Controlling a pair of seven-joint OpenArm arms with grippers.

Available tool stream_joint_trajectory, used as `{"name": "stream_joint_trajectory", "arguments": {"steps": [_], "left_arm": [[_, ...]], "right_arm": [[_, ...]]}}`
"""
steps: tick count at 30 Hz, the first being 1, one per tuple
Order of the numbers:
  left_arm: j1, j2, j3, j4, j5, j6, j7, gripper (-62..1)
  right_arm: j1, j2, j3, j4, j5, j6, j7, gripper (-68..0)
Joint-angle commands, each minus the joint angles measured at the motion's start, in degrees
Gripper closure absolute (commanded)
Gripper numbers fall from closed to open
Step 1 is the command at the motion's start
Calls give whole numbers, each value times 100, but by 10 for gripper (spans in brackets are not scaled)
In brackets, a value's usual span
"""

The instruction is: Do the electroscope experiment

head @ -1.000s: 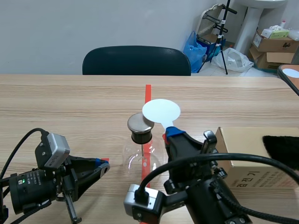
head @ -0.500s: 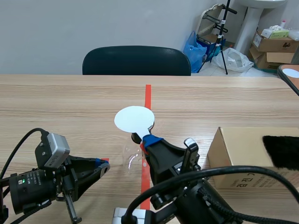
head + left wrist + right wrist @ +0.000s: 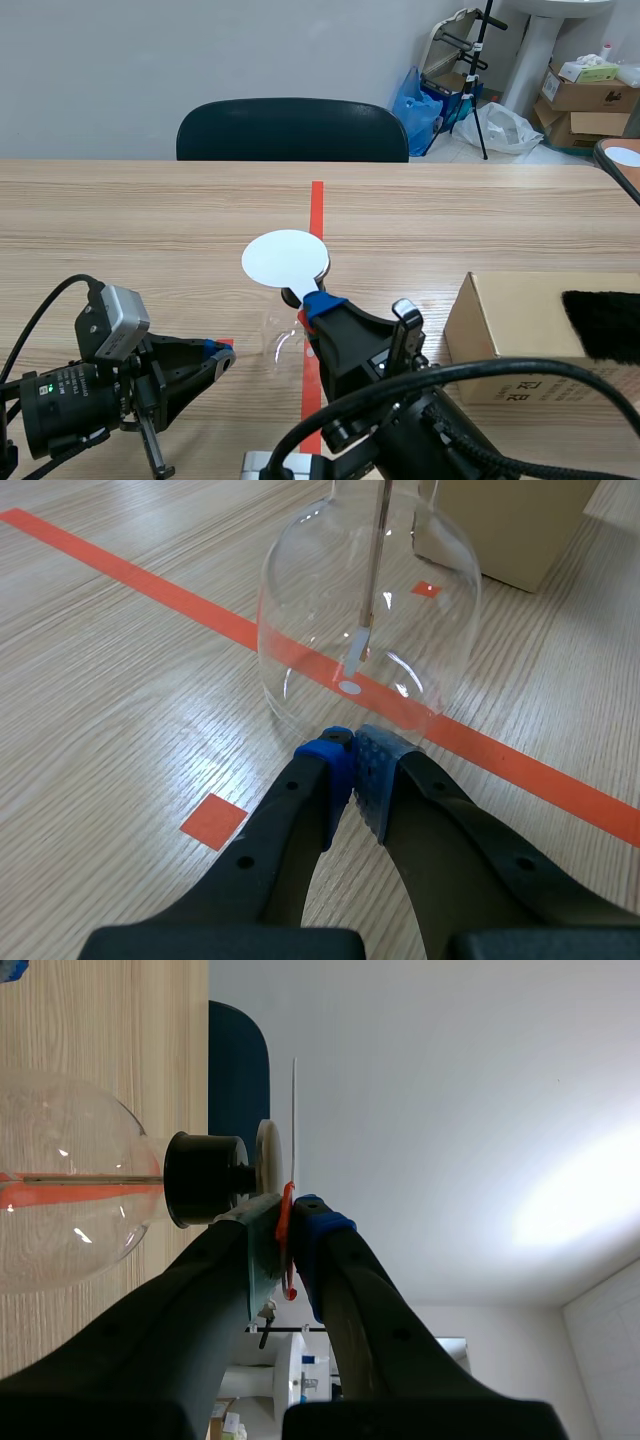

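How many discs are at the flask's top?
2: a white disc in the right gripper, held over the flask, and a metal disc on the black stopper. None seems hidden.

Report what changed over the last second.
The right gripper, shut on the white disc, carried it left, from beside the metal cap of the flask to right above it. The left gripper, flask and box stayed put.
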Motion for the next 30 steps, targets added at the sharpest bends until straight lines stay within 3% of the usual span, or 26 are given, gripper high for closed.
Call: {"name": "stream_joint_trajectory", "arguments": {"steps": [1, 21, 26, 30], "left_arm": [[-31, 13, -26, 103, -79, -31, -79, -32], [-31, 13, -26, 103, -79, -31, -79, -32], [-31, 13, -26, 103, -79, -31, -79, -32], [-31, 13, -26, 103, -79, -31, -79, -32]], "right_arm": [[22, 59, 11, 160, -4, -81, -26, -17], [22, 59, 11, 160, -4, -81, -37, -17], [22, 59, 11, 160, -4, -81, -354, -17], [20, 59, 11, 160, -4, -79, -935, -17]]}}
